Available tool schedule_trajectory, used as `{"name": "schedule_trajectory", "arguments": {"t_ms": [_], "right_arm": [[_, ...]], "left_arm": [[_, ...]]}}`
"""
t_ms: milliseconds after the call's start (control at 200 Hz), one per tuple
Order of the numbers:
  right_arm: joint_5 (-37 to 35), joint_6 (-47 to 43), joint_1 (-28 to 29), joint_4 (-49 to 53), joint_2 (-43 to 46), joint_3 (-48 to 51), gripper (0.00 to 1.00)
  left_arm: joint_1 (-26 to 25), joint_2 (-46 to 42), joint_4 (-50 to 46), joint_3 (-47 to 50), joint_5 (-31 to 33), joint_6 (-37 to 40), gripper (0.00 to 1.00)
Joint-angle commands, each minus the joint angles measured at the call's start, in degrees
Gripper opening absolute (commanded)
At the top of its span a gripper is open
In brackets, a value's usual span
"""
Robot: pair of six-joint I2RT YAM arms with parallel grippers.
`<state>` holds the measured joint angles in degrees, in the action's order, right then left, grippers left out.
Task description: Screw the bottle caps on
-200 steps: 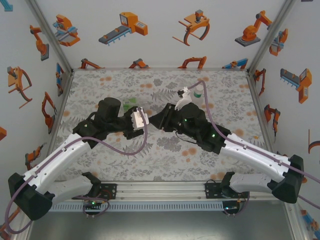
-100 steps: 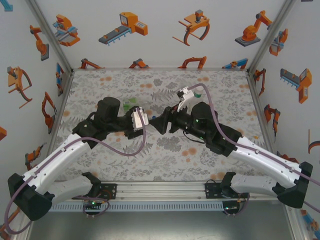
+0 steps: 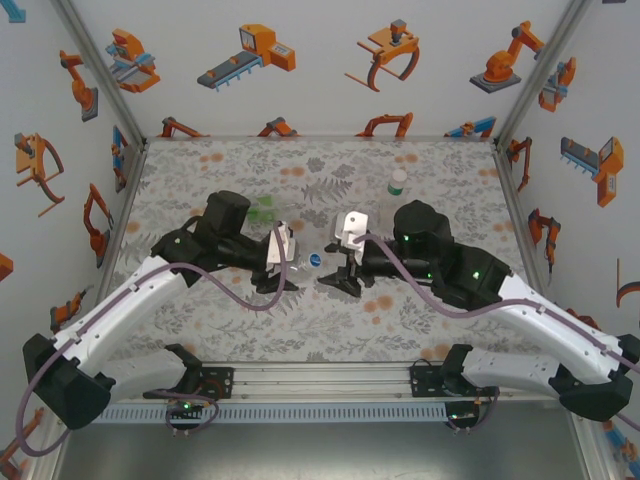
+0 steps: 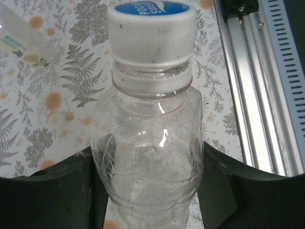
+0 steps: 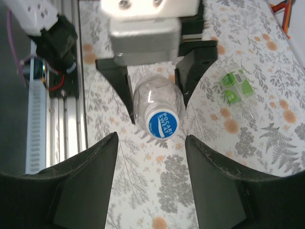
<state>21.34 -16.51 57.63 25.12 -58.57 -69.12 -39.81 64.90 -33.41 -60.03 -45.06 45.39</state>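
My left gripper point(image 3: 288, 263) is shut on the body of a clear bottle point(image 4: 147, 157). The bottle lies level and points right. A blue-topped cap point(image 4: 151, 28) sits on its neck. Straight in front of that blue cap point(image 5: 162, 123) my right gripper point(image 5: 151, 143) is open, a short gap away, with nothing between its fingers. From above, the blue cap point(image 3: 316, 258) lies between the two grippers, the right gripper point(image 3: 331, 279) just right of it. A second bottle point(image 3: 398, 183) with a whitish cap and green label stands upright at the back right.
A small clear item with green-and-white labels point(image 5: 236, 87) lies flat on the floral table behind the left gripper, also seen as the green-labelled item point(image 3: 265, 208) from above. The aluminium rail point(image 4: 257, 86) runs along the near edge. White walls enclose three sides.
The right arm has left the upright bottle at the back right and swung toward the near edge, its open gripper now facing the blue cap. The left gripper shifted slightly toward the near edge, holding its bottle.
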Motion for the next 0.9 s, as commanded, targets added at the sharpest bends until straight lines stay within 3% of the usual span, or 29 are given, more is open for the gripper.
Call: {"name": "schedule_trajectory", "arguments": {"t_ms": [0, 426, 896], "right_arm": [[3.77, -8.66, 0.33, 3.64, -0.32, -1.99, 0.55], [6.21, -12.29, 0.37, 1.7, -5.64, -4.74, 0.52], [5.39, -13.24, 0.37, 2.21, -5.77, -4.21, 0.24]], "left_arm": [[-0.49, 0.82, -3.35, -2.04, -4.04, 2.05, 0.0], [-1.01, 2.25, -6.32, -3.43, -5.65, 3.17, 0.0], [-1.02, 2.5, -6.49, -3.52, -5.66, 3.48, 0.0]]}}
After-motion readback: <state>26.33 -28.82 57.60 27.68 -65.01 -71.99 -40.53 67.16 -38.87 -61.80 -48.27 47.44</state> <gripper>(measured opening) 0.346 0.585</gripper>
